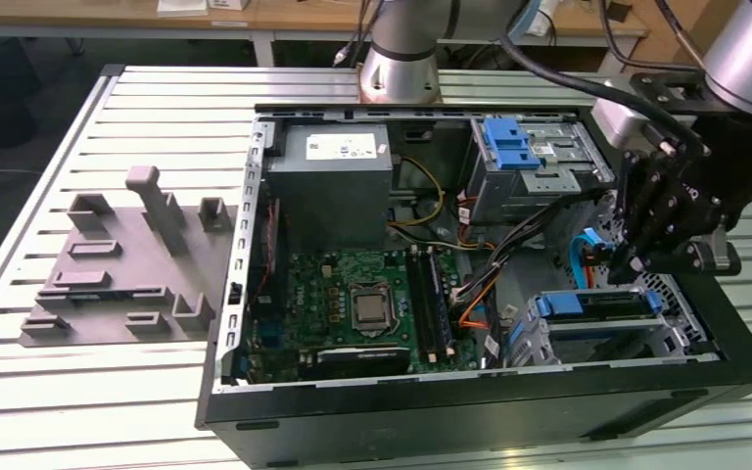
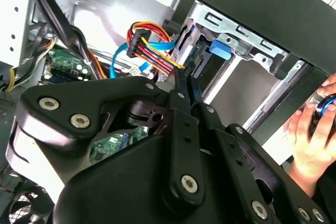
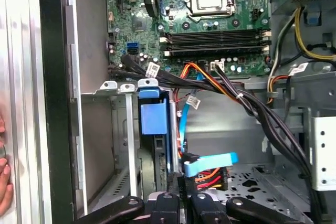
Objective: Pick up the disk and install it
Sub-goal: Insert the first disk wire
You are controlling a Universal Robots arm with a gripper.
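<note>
The disk (image 1: 595, 305) sits in the metal drive cage (image 1: 670, 338) at the near corner of the open computer case (image 1: 481, 401), on the exterior view's right. Its blue bracket shows on top, and in the first wrist view the disk (image 3: 154, 129) stands on its edge in the slot beside the cage's silver rails. The tool (image 1: 646, 257) hangs just above and a little behind that cage, inside the case. In the second wrist view the tool (image 2: 185, 80) has its two thin black fingers (image 2: 180, 90) nearly closed, with a small gap between them and most likely something held. Their tips point toward the bundle of coloured cables (image 2: 152, 48) with its black connector. In the first wrist view a light blue flat cable (image 3: 210, 162) lies just in front of the tool (image 3: 184, 182).

The case lies on its side on a slatted metal worktop (image 1: 115, 392). The green motherboard (image 1: 350, 308) fills the middle of it, and the grey power supply (image 1: 337, 181) is at the far side. A second blue latch (image 1: 512, 145) sits on the far cage. To the left of the case a grey fixture plate (image 1: 121, 264) with upright blocks rests on the worktop. A person's hand (image 2: 310, 129) rests near the outer wall of the case, in the second wrist view.
</note>
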